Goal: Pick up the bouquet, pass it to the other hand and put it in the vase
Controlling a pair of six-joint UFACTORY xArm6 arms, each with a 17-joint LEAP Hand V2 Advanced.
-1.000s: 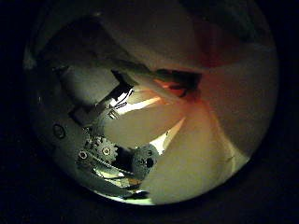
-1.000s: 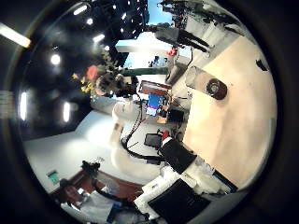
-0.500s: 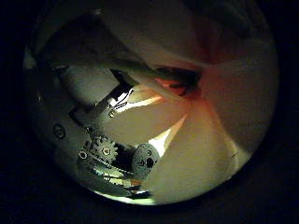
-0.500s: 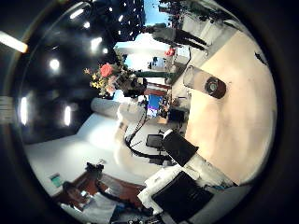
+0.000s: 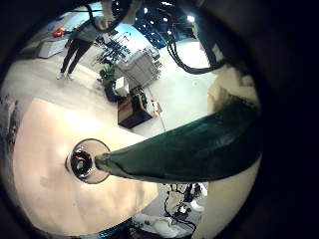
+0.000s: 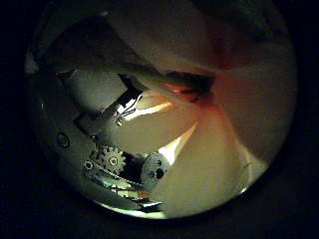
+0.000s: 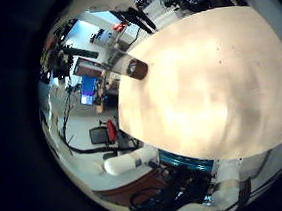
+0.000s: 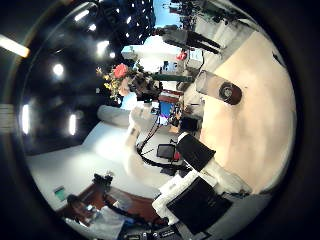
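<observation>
My left hand [image 6: 110, 149] grips bouquet [image 5: 184, 149] by its stiff, dark green stem wrap; vase [image 5: 88, 161] near table edge; right hand's fingers: cannot tell.

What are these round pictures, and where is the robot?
The robot has two arms, each ending in a hand with fingers. Tiny cameras sit in the palms, so every round picture looks out from a hand. That is why you see only bits of the robot.

The two left-palm pictures belong to the left hand. It holds the paper-wrapped bouquet of flowers. The wrapping is so close that it fills one picture. In the other, the long wrapped stem points towards the round, open-topped vase.

The two right-palm pictures belong to the right hand. They show the vase standing on the wide, flat table. One shows the flowers far off.
</observation>
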